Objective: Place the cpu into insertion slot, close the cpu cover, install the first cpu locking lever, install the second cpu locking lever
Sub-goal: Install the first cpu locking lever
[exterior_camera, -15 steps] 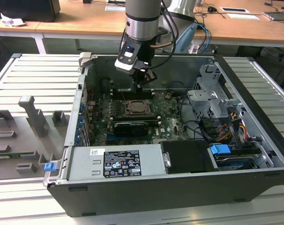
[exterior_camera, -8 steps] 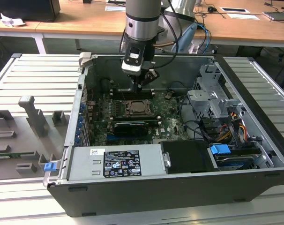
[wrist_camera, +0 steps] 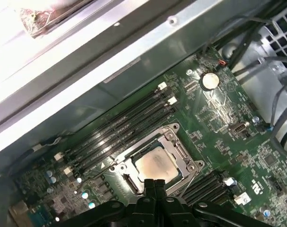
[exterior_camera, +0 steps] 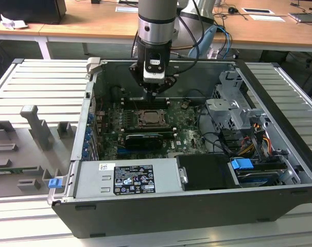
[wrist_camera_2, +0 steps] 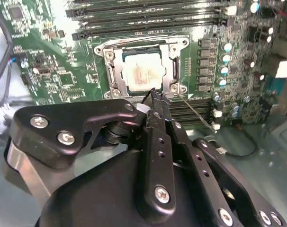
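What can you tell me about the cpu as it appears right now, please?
The cpu is a flat square chip with a pale silvery-beige metal face, lying level in the insertion slot on the green board. The silvery cpu cover lies flat around its edges, leaving the face bare. The shut pincer hangs over one edge; whether it touches cannot be told.

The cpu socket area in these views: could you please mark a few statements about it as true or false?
1. The cpu lies in the insertion slot. True.
2. The gripper is clamped on the cpu. False: it is shut with nothing in it, close to the socket.
3. The cpu cover stands raised upright. False: it lies flat around the chip.
4. Long black memory slots flank the socket on two sides. True.
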Tool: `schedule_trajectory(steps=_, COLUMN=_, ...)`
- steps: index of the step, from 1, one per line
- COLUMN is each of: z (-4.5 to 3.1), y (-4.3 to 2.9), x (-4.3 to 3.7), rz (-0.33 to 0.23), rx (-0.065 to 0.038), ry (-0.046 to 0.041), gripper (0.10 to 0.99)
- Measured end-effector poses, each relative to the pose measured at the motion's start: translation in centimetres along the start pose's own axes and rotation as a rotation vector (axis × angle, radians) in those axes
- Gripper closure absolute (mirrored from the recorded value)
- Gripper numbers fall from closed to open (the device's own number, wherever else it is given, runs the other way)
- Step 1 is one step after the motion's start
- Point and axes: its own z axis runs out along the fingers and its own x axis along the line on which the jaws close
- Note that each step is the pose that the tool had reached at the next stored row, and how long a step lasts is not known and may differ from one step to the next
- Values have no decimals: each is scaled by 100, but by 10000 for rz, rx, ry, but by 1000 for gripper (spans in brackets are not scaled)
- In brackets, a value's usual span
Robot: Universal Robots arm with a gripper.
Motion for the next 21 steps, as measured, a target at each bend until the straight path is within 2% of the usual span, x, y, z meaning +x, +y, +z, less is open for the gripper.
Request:
schedule_trajectory(steps=4, z=1, y=0, x=0, rz=-1078, rx=15, ry=22, gripper=980)
schedule_trajectory(steps=15, z=1, y=0, x=0, rz=-2541, rx=33, ry=51, gripper=980)
schedule_trajectory(steps=21, z=4, y=0, x=0, rz=-3930, rx=53, ry=81, gripper=980)
